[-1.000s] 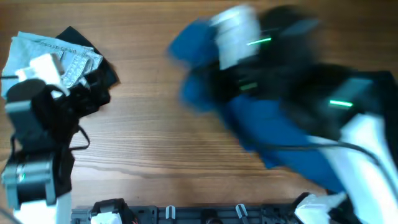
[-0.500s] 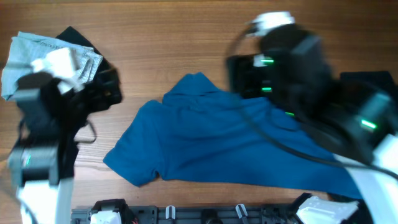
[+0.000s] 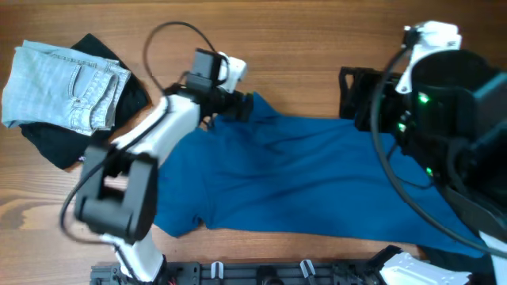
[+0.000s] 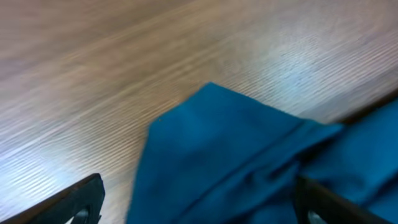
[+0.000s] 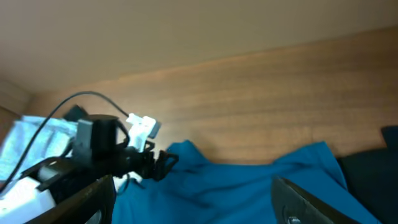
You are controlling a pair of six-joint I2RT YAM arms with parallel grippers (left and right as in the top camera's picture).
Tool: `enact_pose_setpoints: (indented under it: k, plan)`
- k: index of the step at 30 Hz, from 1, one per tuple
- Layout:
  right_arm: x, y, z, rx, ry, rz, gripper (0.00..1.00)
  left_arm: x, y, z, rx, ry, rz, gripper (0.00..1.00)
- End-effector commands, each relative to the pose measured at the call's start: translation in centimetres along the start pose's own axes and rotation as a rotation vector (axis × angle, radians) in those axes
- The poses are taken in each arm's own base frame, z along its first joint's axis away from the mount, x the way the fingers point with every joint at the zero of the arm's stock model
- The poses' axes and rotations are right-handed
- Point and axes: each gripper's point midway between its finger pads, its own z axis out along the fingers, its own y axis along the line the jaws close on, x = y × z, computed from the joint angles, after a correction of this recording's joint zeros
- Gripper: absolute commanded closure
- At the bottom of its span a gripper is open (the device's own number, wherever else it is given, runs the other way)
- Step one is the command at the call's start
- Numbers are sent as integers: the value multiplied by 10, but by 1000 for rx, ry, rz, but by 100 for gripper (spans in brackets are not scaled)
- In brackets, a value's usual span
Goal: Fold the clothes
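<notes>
The deep-blue short-sleeved shirt point(image 3: 301, 186) lies spread out across the middle of the table. My left gripper point(image 3: 242, 105) is open at the shirt's far left corner. In the left wrist view that corner point(image 4: 211, 143) lies between the wide-open fingers point(image 4: 199, 202). My right gripper point(image 3: 352, 99) is open and empty high above the table. In the right wrist view its fingers point(image 5: 193, 202) frame the shirt point(image 5: 249, 180). The pale-blue jeans point(image 3: 67, 83) lie folded on black garments point(image 3: 131, 99) at the far left.
The left arm point(image 3: 135, 158) reaches across the shirt's left part, with a cable looping above it point(image 3: 158, 47). The right arm's body point(image 3: 451, 127) covers the shirt's right end. A rail point(image 3: 261, 273) runs along the front edge.
The shirt went from a bunched blur under the right arm to lying spread flat. My left arm swung from the jeans over to the shirt's far left corner. My right arm drew back to the right.
</notes>
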Motion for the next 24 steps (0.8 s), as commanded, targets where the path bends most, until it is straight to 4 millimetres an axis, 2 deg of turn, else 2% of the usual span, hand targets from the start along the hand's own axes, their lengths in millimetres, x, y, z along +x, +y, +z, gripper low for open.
enact_pose_setpoints:
  k: [1, 4, 7, 10, 12, 13, 14, 16, 18, 19, 22, 24]
  plan:
    - [3, -9, 13, 80, 19, 29, 20, 11, 2, 29, -27, 29, 65, 7]
    - [8, -9, 21, 100, 48, 16, 20, 16, 2, 41, -26, 39, 67, 13]
    - [9, -9, 26, 113, 56, 10, 19, 26, 4, 48, -24, 68, 60, 25]
    - [8, -11, 27, 128, 49, 14, 19, 40, 2, 55, -14, 116, 45, 51]
    - [6, -13, 26, 142, 39, 32, 19, 50, 2, 57, -12, 149, 40, 75]
    - [6, -14, 26, 148, 37, 34, 19, 51, 2, 56, -14, 157, 38, 91]
    - [6, -15, 26, 151, 34, 35, 19, 52, 7, 56, -35, 159, 35, 96]
    - [5, -16, 26, 158, 30, 35, 19, 44, 33, 48, -158, 140, -35, 96]
    - [5, -18, 25, 170, 28, 33, 19, 25, 81, 23, -376, 73, -186, 96]
    - [5, -20, 25, 179, 25, 35, 19, 12, 107, 3, -464, 24, -259, 96]
    - [4, -27, 24, 215, 14, 51, 16, -18, 159, -49, -563, -100, -396, 96]
    - [4, -29, 23, 228, 11, 49, 16, -28, 195, -84, -609, -179, -507, 96]
